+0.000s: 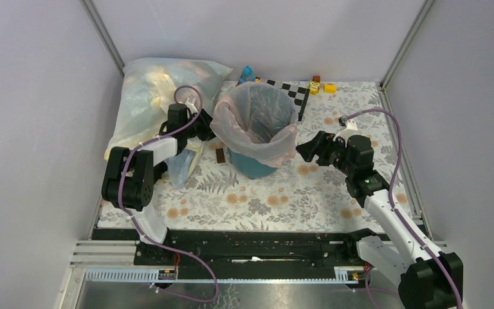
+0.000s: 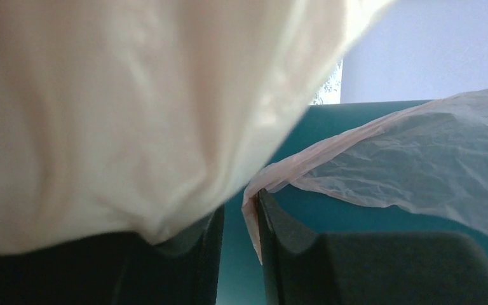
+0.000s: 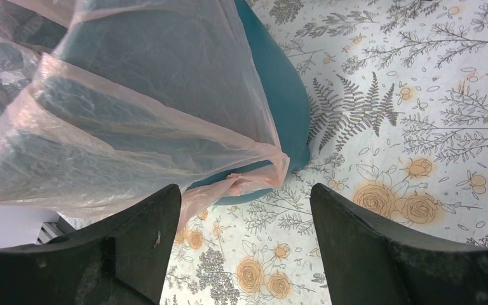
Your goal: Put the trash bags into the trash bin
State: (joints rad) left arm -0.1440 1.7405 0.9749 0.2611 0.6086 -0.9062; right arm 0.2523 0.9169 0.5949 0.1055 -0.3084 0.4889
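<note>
Trash bin point(image 1: 255, 166) between both jaws

Soft, even light leaves only faint shadows on my counter point(image 1: 283, 199), and my top and right views look sharp, but my left view is blurry where a pale bag point(image 2: 101, 114) sits too close.

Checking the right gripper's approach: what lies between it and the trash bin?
Only the pink liner draped off the trash bin, then bare floral tablecloth; the right wrist view shows it beyond the open right gripper.
</note>
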